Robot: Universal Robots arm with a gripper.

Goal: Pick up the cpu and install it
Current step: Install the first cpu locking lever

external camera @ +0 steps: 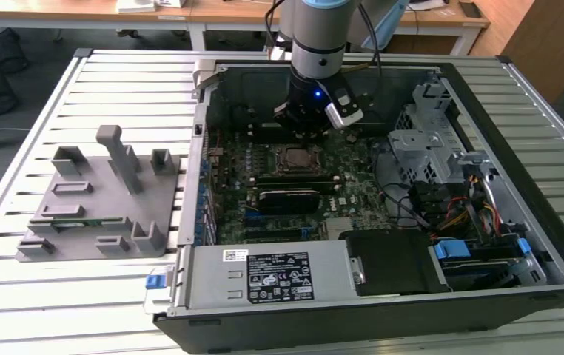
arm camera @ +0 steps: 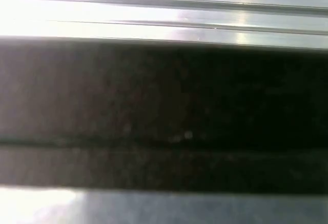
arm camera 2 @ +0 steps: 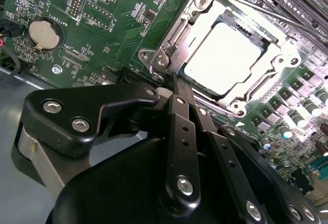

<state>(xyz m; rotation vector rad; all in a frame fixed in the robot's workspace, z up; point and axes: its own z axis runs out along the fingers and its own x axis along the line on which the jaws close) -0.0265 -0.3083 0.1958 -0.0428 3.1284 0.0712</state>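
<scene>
The cpu [arm camera 2: 225, 60] shows its silvery-white top lying flat inside the metal socket frame [arm camera 2: 169, 49] on the green motherboard [arm camera 2: 102, 34]. From the exterior view the cpu [external camera: 297, 157] sits in the middle of the board inside the open computer case. My gripper [arm camera 2: 175, 83] hangs just beside the socket's edge with its black fingers [arm camera 2: 180, 116] pressed together and nothing between them. In the exterior view the gripper [external camera: 307, 127] is low over the board, just behind the socket.
A grey plastic holder block [external camera: 99, 200] stands on the slatted table at the exterior view's left. Inside the case [external camera: 519, 96] are a power supply [external camera: 262, 275], a drive cage [external camera: 425, 140] and cable bundles [external camera: 460, 214]. A coin battery [arm camera 2: 45, 33] sits on the board.
</scene>
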